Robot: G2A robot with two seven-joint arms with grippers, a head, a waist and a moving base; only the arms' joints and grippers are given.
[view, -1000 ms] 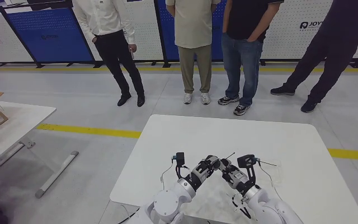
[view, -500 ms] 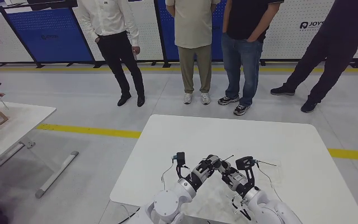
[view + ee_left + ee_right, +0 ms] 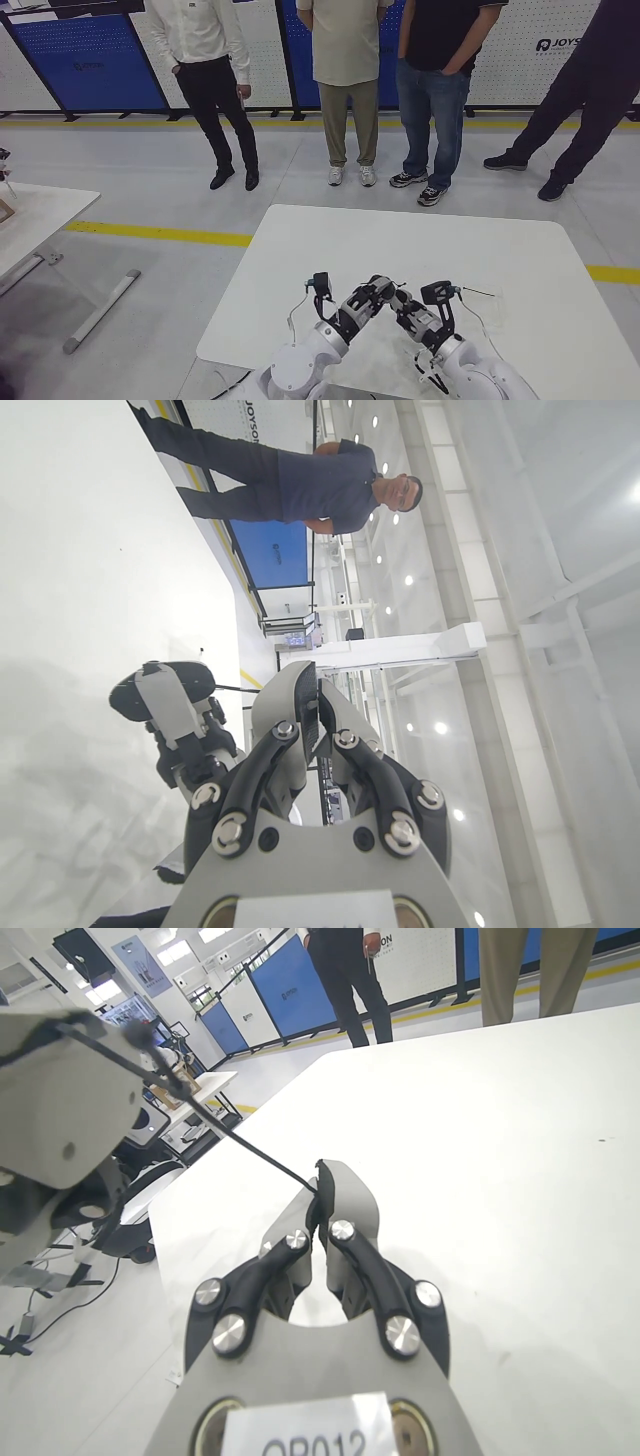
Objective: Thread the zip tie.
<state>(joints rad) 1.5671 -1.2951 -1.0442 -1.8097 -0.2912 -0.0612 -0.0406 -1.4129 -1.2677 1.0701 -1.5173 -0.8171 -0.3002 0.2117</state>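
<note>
While gripping the zip tie (image 3: 240, 1143) at both ends over the table (image 3: 475, 1103), near its 6 o'clock side in the top view, could lose it in several ways. Could let the strap slide out of the right gripper (image 3: 317, 1193), pressed shut on just the thin end: too hard a pull along the strap, and gone. Could bow or buckle the strap if pushed rather than drawn, and so miss the head's slot. Could twist it if rolled at either wrist, offering the wrong face to the ratchet. Hard to judge whether threaded at all yet, with the head end blurred against the left gripper (image 3: 314, 695). Could also knock gripper against gripper, sitting almost tip to tip with little room for correction.

Left gripper: fingers pressed together, apparently clamping the tie's other end, though not plainly seen at the pads. Set in from 7 o'clock in the top view and pointing toward 1 o'clock, wrist rolled onto its side, to judge by the tilted room in its own camera.

Right arm: in from 5 o'clock, aimed toward 11 o'clock, gripper held a little off the surface. Strap running straight and taut from its tips across to the left gripper. Neither gripper touching the tabletop, so far as can be told.
</note>
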